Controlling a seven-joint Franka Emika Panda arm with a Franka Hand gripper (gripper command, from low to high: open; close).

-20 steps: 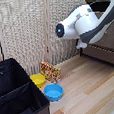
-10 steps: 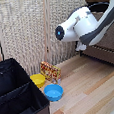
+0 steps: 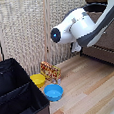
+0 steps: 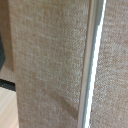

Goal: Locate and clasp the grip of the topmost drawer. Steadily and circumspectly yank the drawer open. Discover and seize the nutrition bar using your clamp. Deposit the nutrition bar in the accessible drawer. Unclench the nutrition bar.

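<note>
Bulky white robot arm [image 3: 77, 28] raised at the exterior view's right, in front of the brown dresser [image 3: 104, 43]. Clamp hidden behind the arm; open or clenched cannot be told. Nutrition bar [image 3: 50, 71] propped upright against the woven screen [image 3: 30, 30], just beside yellow bowl [image 3: 38, 80] and blue bowl [image 3: 53, 92]. Black fabric bin [image 3: 17, 95] nearby. Wrist view: close, perhaps the screen's weave, with a pale vertical strip [image 4: 91, 65].

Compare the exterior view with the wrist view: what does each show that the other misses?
Only the exterior view shows the white arm, the snack bar leaning against the screen, the yellow bowl, the blue bowl and the black bin. Only the wrist view shows the silver strip up close against the screen's beige weave. Both show the screen and pale floor; neither shows the gripper's fingers.
</note>
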